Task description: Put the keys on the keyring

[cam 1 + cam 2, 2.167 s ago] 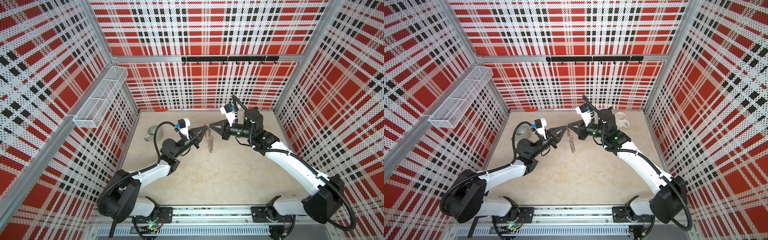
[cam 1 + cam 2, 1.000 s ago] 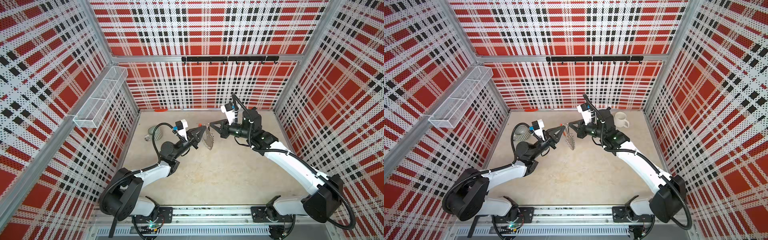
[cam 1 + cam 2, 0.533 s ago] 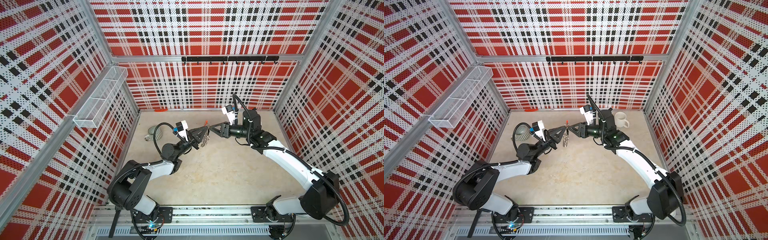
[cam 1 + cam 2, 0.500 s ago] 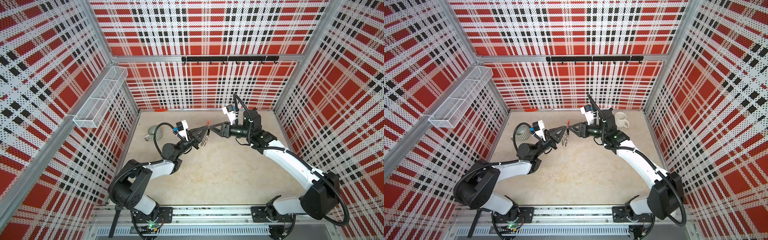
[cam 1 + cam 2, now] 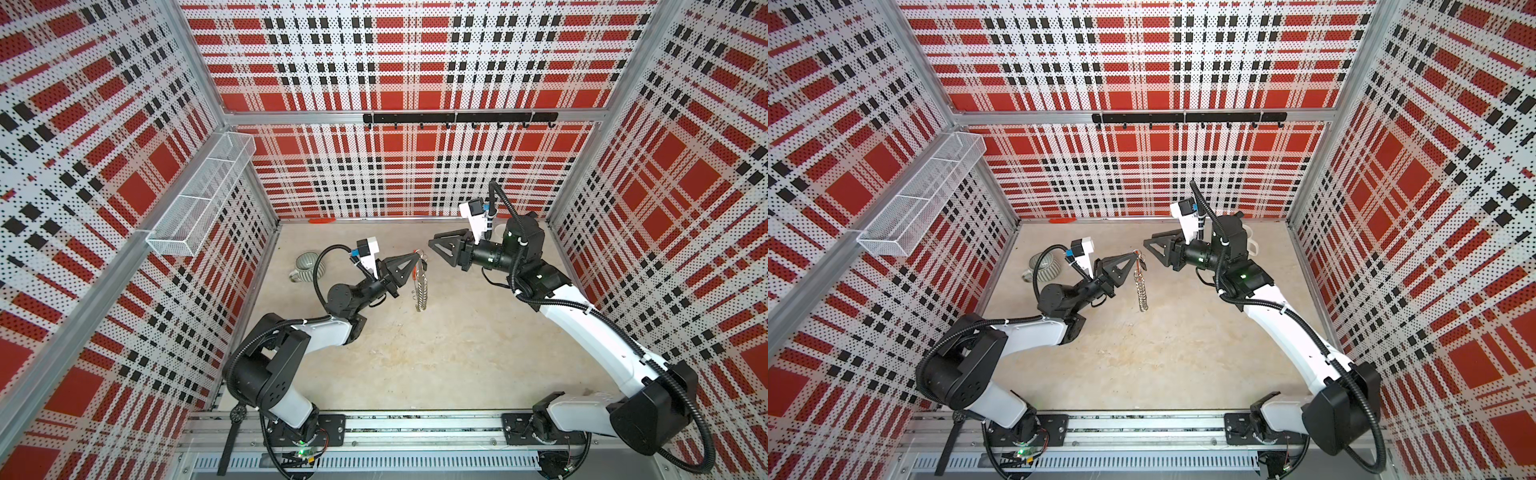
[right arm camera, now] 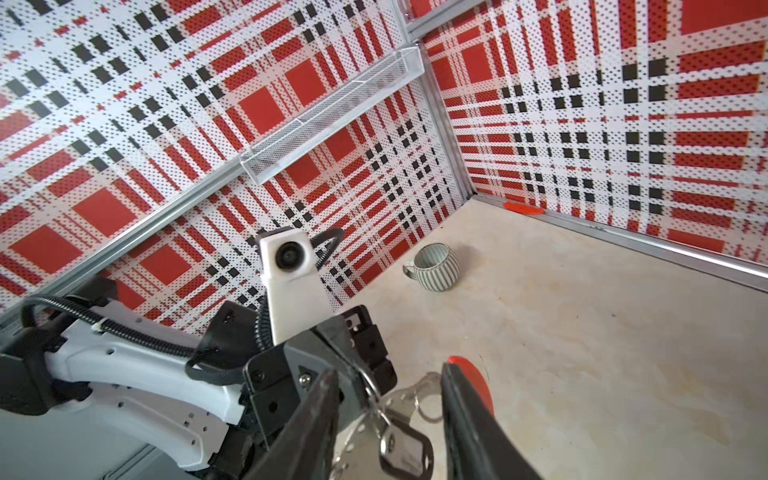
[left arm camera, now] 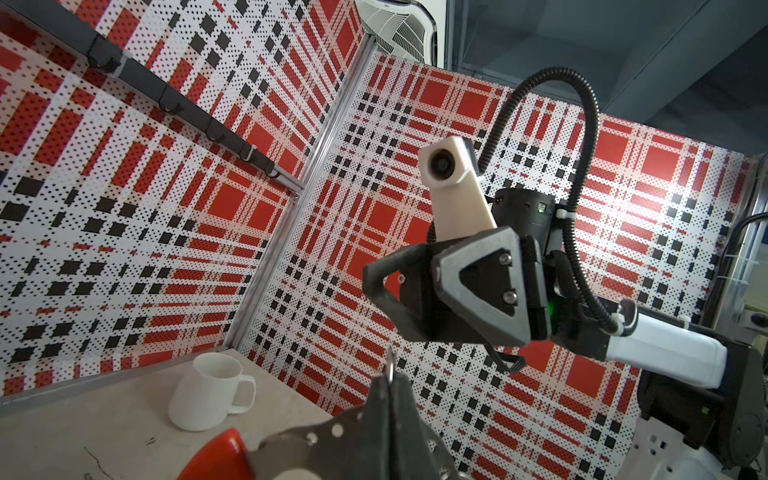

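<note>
You have the keyring (image 5: pixel 420 286) hanging free above the table (image 5: pixel 457 353), carried by the left gripper (image 5: pixel 415 258). This claw is pressed together on a thin metal part at the top of the hoop, near the red segment (image 6: pixel 473 378). The right gripper (image 5: pixel 432 244) stands just beside it, not touching, with its jaws spread and nothing between them.

In the right wrist view the keys (image 6: pixel 405 451) show as the small black tag, hanging among the wire loops. It looks to me to be hooked on one loop, but I cannot tell if that loop is closed. The silver key itself I cannot make out.

The hoop is thin, stiff and light, but it hangs from one pinch point only, and the loops are loose. I think any touch will make it swing or turn. Smooth metal can also slip between the pads. If you must take the key, take it by the flat tag, not by the tiny blade, and steady the hoop near the red segment, where it looks thicker
</note>
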Tool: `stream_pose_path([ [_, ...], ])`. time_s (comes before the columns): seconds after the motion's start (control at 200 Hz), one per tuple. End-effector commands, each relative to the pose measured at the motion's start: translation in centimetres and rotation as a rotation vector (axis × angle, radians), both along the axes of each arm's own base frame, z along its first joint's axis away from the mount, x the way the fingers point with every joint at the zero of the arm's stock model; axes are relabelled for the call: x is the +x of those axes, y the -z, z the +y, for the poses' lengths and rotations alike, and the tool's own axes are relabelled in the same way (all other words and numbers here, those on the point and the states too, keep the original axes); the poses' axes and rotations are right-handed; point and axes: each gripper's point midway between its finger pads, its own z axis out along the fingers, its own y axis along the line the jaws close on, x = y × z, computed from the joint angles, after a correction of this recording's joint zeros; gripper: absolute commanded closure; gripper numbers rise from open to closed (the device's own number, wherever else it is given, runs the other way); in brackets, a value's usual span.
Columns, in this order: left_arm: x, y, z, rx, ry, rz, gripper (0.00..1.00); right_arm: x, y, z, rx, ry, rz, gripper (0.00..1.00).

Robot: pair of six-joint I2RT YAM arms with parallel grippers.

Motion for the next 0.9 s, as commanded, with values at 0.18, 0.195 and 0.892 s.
stream_pose_path([
  [0.18, -2.6, -5.0, 1.8, -0.142, 0.012, -0.185, 1.00, -1.1, 0.7, 0.9, 0.049, -0.096, -0.022, 0.58],
  [0.195, -2.5, -5.0, 1.8, -0.142, 0.013, -0.183, 1.00, -1.1, 0.8, 0.9, 0.050, -0.099, -0.019, 0.58],
  [0.892, -2.6, -5.9, 1.9, -0.187, 0.043, -0.169, 1.00, -1.4, 2.3, 2.3, 0.061, -0.148, 0.015, 0.76],
])
